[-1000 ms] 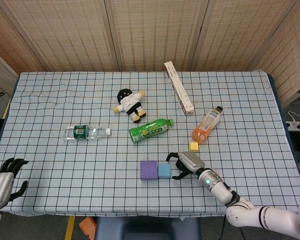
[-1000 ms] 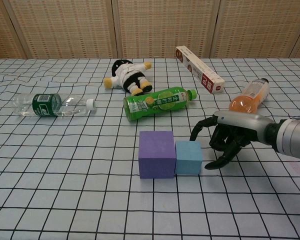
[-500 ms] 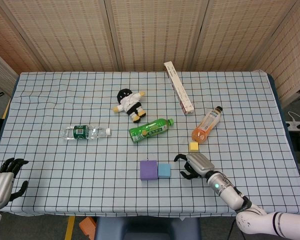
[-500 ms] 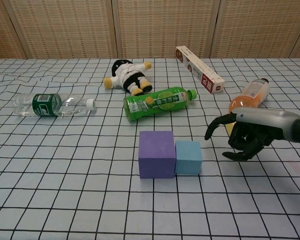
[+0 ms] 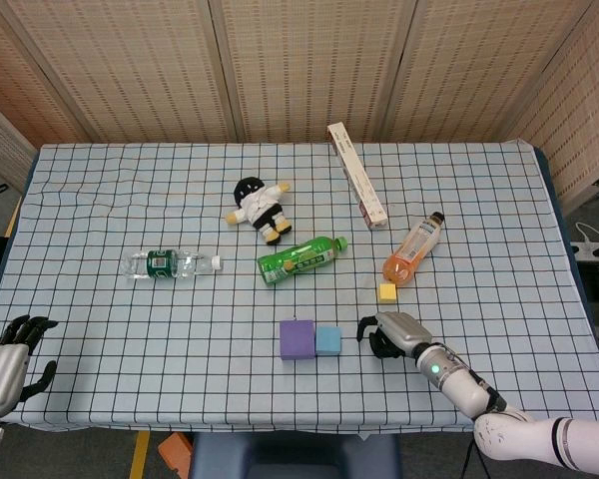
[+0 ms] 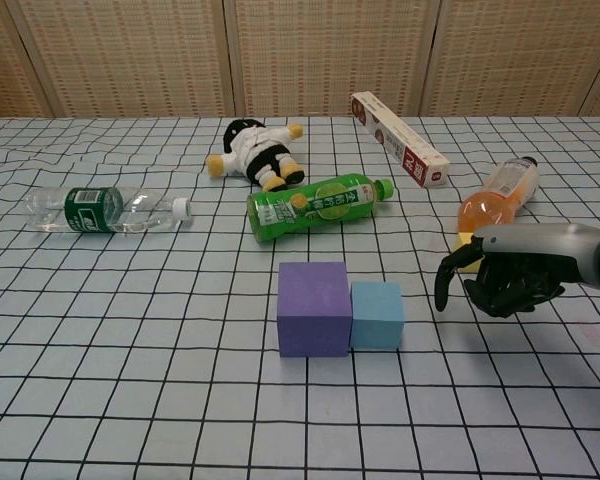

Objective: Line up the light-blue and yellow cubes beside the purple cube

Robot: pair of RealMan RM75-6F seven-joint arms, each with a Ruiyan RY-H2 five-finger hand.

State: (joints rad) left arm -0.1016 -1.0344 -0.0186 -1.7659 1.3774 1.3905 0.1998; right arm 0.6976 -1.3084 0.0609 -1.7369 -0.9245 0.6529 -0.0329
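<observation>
Large purple cube (image 5: 298, 338) (image 6: 314, 308) sits near the front middle of the tabletop (image 5: 479, 190) (image 6: 130, 330), which is covered in a pale blue cloth with a black grid. Small light-blue cube (image 5: 328, 340) (image 6: 376, 315) is flush against the purple one's right face, both flat on the cloth. Small yellow cube (image 5: 387, 291) is apart from that pair, further back and to the right, just in front of the base of the orange-drink bottle (image 5: 412, 249) (image 6: 497, 193); in the chest view only a sliver of it shows behind the right hand.

Right hand (image 5: 396, 333) (image 6: 507, 270): to the right of the light-blue cube, not touching it, low over the cloth. Fingers curled in under the palm, one sticking out toward the cubes, nothing held. It sits just in front of the yellow cube; contact with it can't be made out.

Left hand (image 5: 8, 359): at the front left edge of the tabletop, head view only. Dark fingers spread and slightly bent, holding nothing.

Other stuff, all lying down: green plastic bottle (image 5: 298, 259) (image 6: 315, 206) behind the purple cube, clear water bottle with green label (image 5: 170, 263) (image 6: 105, 210) to the left, small plush doll in white with black hair (image 5: 260, 207) (image 6: 252, 153) further back, long white-and-red box (image 5: 355, 187) (image 6: 398, 138) back right.
</observation>
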